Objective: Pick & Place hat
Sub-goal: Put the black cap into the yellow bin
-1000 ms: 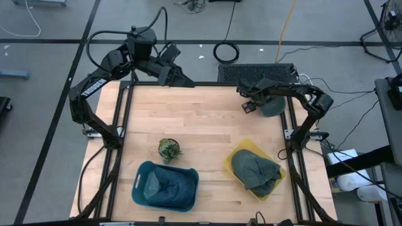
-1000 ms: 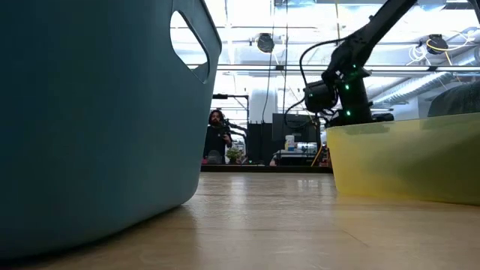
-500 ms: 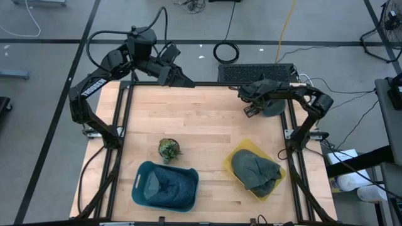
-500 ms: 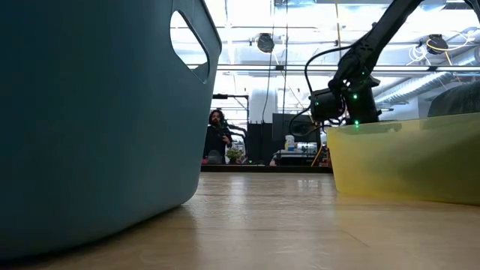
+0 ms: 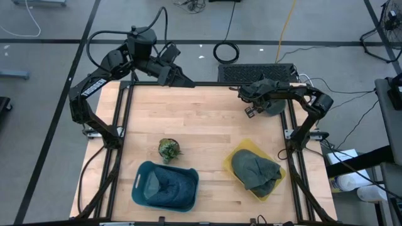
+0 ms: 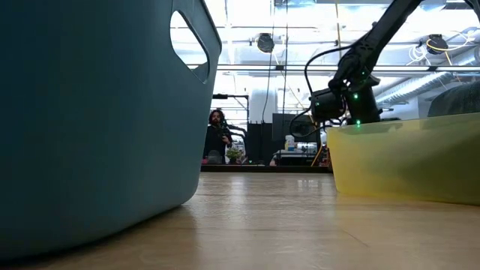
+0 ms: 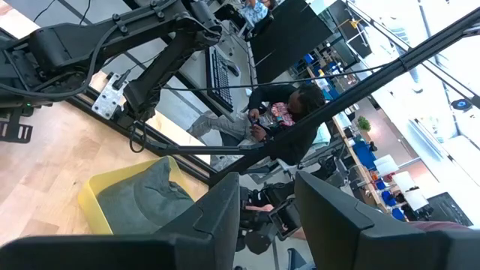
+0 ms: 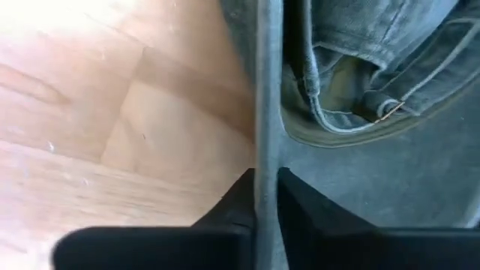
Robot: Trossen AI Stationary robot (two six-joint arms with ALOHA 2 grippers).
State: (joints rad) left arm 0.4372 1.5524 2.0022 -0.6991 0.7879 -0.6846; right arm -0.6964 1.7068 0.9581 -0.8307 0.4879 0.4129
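A grey-green hat (image 5: 272, 105) lies at the table's far right edge, its underside with a strap and buckle (image 8: 375, 106) showing in the right wrist view. My right gripper (image 5: 251, 111) stands at the hat's left side, shut on its brim. My left gripper (image 5: 186, 80) hangs open over the table's far left edge, with nothing between its fingers (image 7: 225, 210). Another grey-green hat (image 5: 254, 171) lies in a yellow bin (image 5: 233, 150) at the near right. My right gripper (image 8: 266, 184) pinches the thin edge of the hat's brim (image 8: 264, 112) between its two fingers. The fingers come at it from above, pointing down, and the brim edge runs straight out from between them. The rest of the hat rests on the table.
A blue basket (image 5: 143, 191) with dark cloth inside stands at the near middle and fills the left of the low view (image 6: 90, 120). A small green plant (image 5: 168, 149) stands just beyond it. Bare wood lies across the table's middle. A person shows in the room beyond.
My right gripper has gone down a little toward the hat at the far right edge and has shut on its brim. The hat lies where it was.
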